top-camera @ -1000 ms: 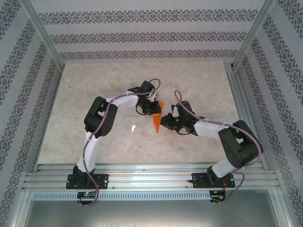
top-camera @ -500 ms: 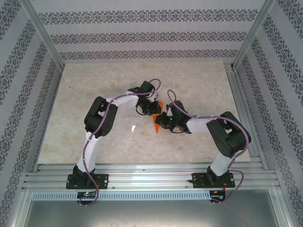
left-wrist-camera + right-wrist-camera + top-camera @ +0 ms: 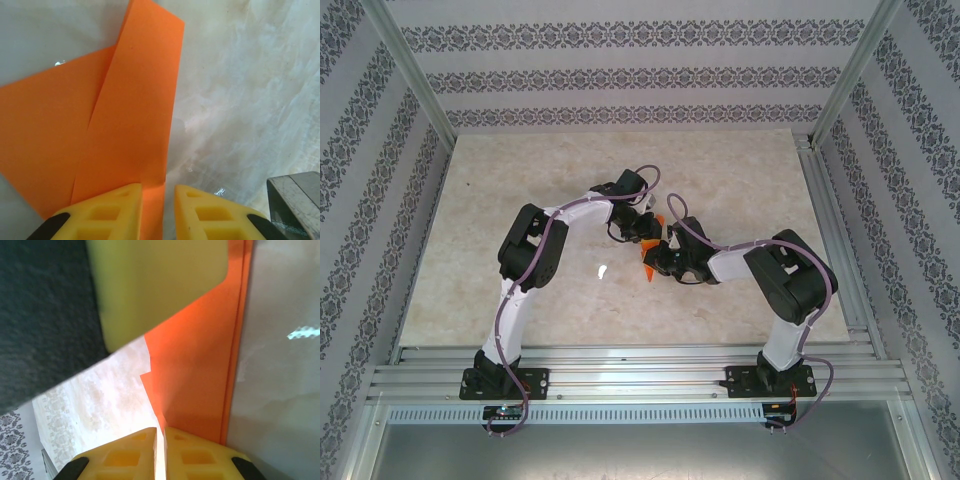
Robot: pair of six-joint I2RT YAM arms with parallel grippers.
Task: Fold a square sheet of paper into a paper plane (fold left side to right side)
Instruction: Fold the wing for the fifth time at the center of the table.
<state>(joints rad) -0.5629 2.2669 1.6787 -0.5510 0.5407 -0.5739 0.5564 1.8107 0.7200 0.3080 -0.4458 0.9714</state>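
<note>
Seen from above, the orange paper (image 3: 647,267) lies near the middle of the pale marbled tabletop (image 3: 520,180), a narrow wedge whose tip points toward the arm bases. Both claws meet over it and cover most of it: the left claw (image 3: 645,232) comes in at its far end, and the right claw (image 3: 660,256) crosses from the right over its middle. The two are just beside each other, and patterned walls (image 3: 620,75) close in the tabletop. In the left wrist view, the orange paper (image 3: 125,125) spreads up and left from the left claw (image 3: 158,192), a long folded flap lying over a wider layer, with a crease running between them. The yellow fingers (image 3: 117,210) stand slightly parted, with a strip of the paper's edge showing in the gap, so this claw is open rather than pinching. Bare tabletop (image 3: 250,100) lies to the right, and a grey metal block (image 3: 295,200) juts in at the lower right corner. In the right wrist view, the right claw (image 3: 160,432) has its fingers drawn almost together, and the orange paper (image 3: 200,370) runs down behind the right-hand one, not gripped, with pale tabletop in the slit between them. A blurred yellow finger on a black body (image 3: 160,285) lies across the paper's upper part and hides it. Tabletop (image 3: 280,390) shows on the right.
</note>
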